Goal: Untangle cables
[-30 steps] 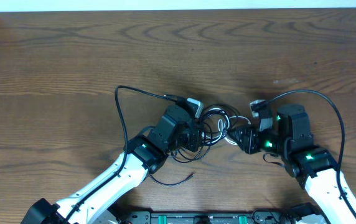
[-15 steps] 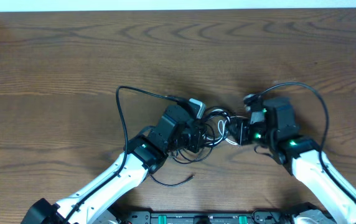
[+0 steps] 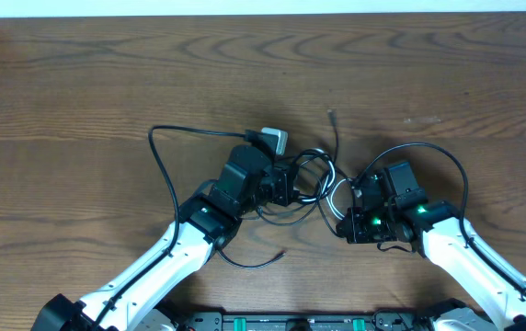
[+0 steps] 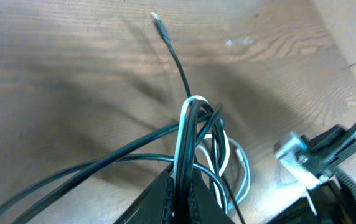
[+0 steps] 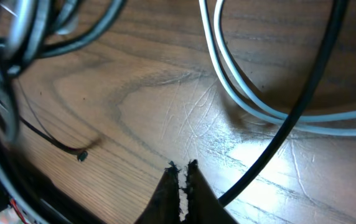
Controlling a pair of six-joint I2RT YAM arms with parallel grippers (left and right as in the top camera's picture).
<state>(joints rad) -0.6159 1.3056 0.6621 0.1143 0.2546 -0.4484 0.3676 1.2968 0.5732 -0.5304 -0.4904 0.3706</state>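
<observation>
table (image 3: 79, 83): dark brown wood grain | far edge: white strip (image 3: 245, 7)

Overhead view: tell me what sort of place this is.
Probably a robot lab bench: a wooden table, the left arm and right arm reaching in from its near edge, and tangled cables laid out between them.
</observation>
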